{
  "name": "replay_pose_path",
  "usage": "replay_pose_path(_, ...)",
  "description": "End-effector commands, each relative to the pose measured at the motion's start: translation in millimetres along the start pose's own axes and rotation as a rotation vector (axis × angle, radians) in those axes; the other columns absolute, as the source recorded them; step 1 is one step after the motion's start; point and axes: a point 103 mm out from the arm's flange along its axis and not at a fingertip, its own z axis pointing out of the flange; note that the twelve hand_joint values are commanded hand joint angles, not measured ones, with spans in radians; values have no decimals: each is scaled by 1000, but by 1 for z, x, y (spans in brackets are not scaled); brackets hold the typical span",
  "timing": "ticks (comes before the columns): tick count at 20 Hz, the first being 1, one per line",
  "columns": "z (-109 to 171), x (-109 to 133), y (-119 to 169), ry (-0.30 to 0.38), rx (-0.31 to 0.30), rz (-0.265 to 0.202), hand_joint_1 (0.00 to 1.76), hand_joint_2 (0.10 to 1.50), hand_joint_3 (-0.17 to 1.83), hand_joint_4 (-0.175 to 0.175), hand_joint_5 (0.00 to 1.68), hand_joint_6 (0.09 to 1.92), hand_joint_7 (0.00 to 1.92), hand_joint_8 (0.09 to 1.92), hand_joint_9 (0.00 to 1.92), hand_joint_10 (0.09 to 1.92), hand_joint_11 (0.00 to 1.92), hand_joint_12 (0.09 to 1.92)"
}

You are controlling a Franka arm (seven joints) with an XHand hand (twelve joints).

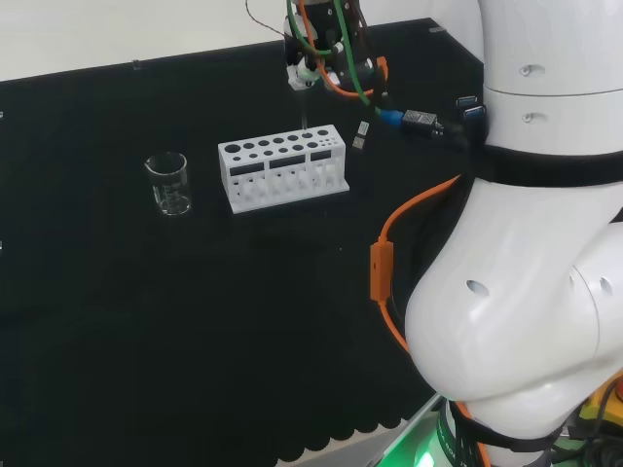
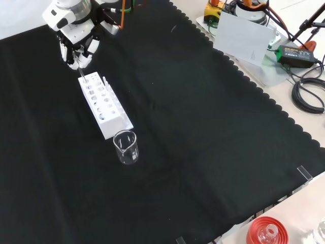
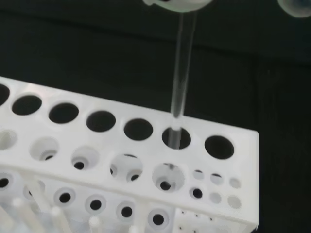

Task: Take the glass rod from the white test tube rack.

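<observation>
The white test tube rack (image 1: 282, 173) lies on the black cloth, also in the front view (image 2: 106, 104) and the wrist view (image 3: 97, 160). A clear glass rod (image 3: 182, 73) stands upright, its lower end at the mouth of the second hole from the rack's end. The hand (image 1: 316, 63) hangs right above that end of the rack and pinches the rod's top. From the front, the hand (image 2: 76, 48) sits at the rack's far end with the thin rod (image 2: 80, 75) below it. A blurred white fingertip (image 3: 177, 4) sits on the rod's top.
An empty clear glass beaker (image 1: 168, 183) stands left of the rack in the head view, just in front of the rack in the front view (image 2: 126, 146). A red ribbed stand (image 2: 266, 231) with a flask sits at the bench's near edge. Cables (image 2: 307, 91) lie off the cloth.
</observation>
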Motion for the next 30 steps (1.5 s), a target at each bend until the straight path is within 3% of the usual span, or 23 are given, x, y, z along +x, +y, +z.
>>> replay_pose_path(1,-29,3,-11,-2,-76,-6,1305,1017,-16,-175,1187,655,1241,662,1785,323,1632,611)
replay_pose_path(5,-48,0,-27,-18,-93,-14,1309,1079,-162,-175,1205,631,1258,642,1784,359,1625,639)
replay_pose_path(18,-103,-5,-67,5,-154,-3,1310,1082,-175,-175,1214,617,1265,631,1789,367,1625,647)
replay_pose_path(23,-124,5,-83,12,-185,-5,1311,1081,-175,-175,1217,613,1268,626,1790,369,1625,649)
replay_pose_path(30,-133,25,-99,7,-221,-34,1311,1080,-175,-175,1220,607,1271,621,1792,370,1627,653)
